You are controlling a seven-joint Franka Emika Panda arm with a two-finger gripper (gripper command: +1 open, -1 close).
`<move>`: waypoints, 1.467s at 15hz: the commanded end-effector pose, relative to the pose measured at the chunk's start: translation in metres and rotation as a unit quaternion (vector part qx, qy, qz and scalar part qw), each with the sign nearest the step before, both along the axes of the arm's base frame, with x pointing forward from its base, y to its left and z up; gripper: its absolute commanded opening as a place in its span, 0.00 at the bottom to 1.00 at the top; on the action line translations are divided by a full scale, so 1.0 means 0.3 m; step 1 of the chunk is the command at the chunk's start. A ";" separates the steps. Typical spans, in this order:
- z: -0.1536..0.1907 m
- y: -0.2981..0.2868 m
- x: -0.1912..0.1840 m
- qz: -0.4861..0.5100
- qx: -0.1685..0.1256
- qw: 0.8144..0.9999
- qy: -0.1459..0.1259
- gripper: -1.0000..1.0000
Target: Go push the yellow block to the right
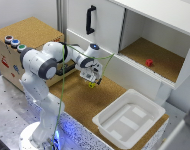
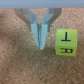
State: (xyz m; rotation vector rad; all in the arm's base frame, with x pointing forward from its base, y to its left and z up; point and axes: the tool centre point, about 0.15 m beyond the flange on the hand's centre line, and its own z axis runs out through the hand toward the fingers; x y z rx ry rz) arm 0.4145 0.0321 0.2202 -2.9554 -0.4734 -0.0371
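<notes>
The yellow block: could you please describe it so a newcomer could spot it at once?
Find the cork counter in front of the white cabinet; the yellow block sits there just under the gripper. It is tiny, bright yellow, with black letters, unlike the red block in the open compartment.

A cork-topped counter (image 1: 80, 97) carries the yellow block (image 1: 92, 85) near its middle and a white plastic bin (image 1: 129, 119) toward the exterior view's right. The small red block (image 1: 149, 62) lies on the cork cabinet shelf (image 1: 145, 50) farther back.
</notes>
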 end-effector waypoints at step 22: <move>-0.049 -0.349 0.186 -0.086 -0.025 0.996 0.013 0.00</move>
